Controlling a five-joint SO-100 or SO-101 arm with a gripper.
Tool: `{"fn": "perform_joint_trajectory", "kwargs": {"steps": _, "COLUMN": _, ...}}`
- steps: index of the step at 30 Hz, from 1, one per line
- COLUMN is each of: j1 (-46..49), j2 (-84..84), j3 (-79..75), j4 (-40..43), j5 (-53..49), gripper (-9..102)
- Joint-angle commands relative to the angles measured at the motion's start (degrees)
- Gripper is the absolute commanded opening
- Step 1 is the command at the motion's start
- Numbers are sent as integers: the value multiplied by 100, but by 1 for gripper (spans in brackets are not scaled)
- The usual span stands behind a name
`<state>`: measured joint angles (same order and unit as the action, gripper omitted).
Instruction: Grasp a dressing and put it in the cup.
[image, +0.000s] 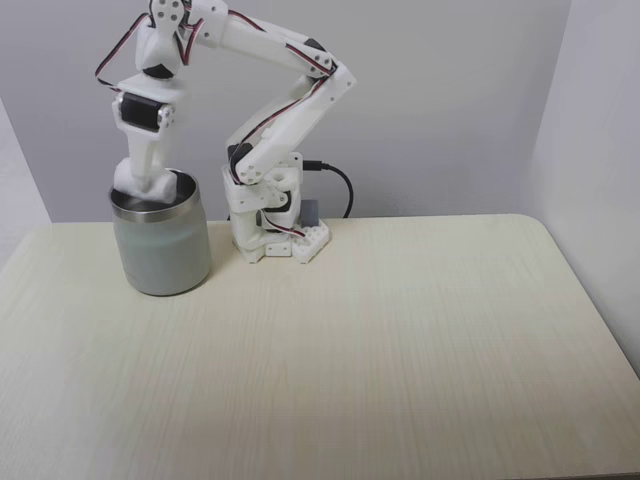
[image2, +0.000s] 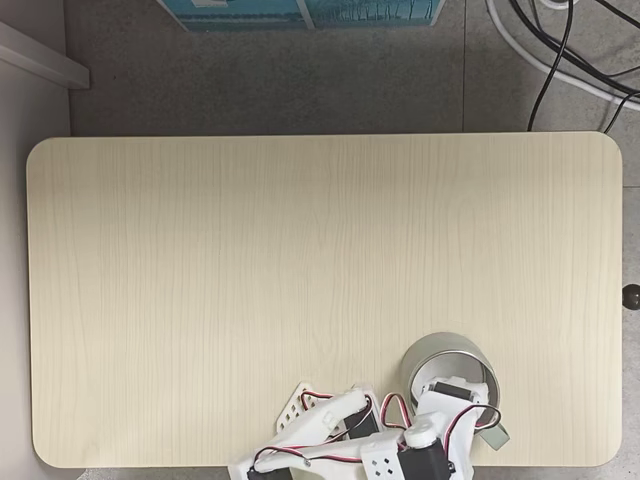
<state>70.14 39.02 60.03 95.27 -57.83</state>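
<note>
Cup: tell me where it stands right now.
The cup stands near the table's back left corner in a fixed view, left of the arm's base, with the gripper dipping into its mouth.

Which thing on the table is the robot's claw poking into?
The cup, the round grey one with the shiny rim: the gripper dips into its open top. The arm's white base stands beside it.

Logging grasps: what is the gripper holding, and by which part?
Cannot be told: the gripper is down inside the cup, its fingertips hidden.
</note>
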Motion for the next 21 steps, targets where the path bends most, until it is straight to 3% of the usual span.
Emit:
{"fn": "perform_joint_trajectory", "kwargs": {"steps": 1, "j1": 114, "j2": -105, "j3": 18, "j4": 18, "j5": 70, "gripper": 20}}
{"fn": "perform_joint_trajectory", "kwargs": {"steps": 21, "j1": 264, "j2": -308, "j3": -264, "j4": 378, "j5": -624, "gripper": 20}}
